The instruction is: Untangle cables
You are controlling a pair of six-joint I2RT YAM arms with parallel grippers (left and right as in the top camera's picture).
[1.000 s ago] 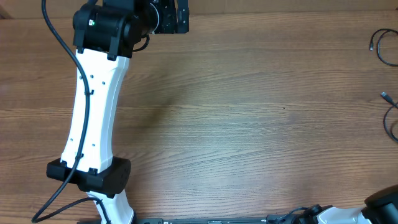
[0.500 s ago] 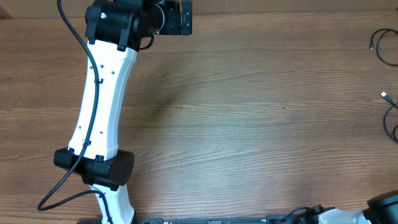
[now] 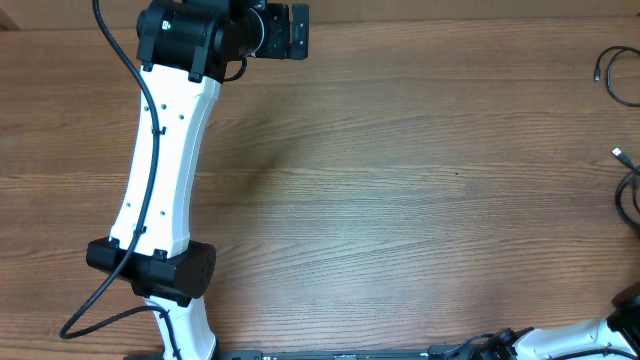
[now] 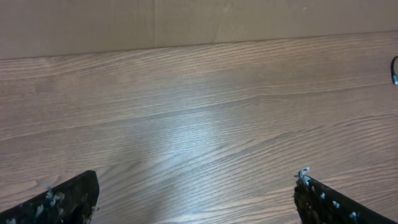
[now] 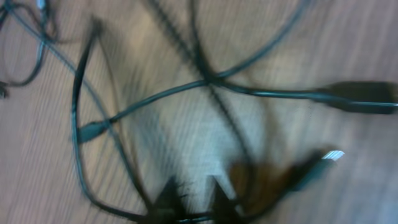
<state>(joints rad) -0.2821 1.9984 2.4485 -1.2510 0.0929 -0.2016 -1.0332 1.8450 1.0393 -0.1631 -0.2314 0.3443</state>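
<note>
As the cables shift, left claw stays wide, right claw blurred, unreadable.

thin black cables hang partly from the right claw in loose crossing loops, small plug ends showing; blurred.

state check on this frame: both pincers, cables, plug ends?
left pincer: open wide, nothing between its fingers, over bare table.
right pincer: close above the cables; view too blurred to tell whether it is open or shut.
cables: tangled, strands crossing, partly hanging from the right pincer near the table's right edge.
silver-tipped plug: free end, hanging just above the table, not gripped.
</note>
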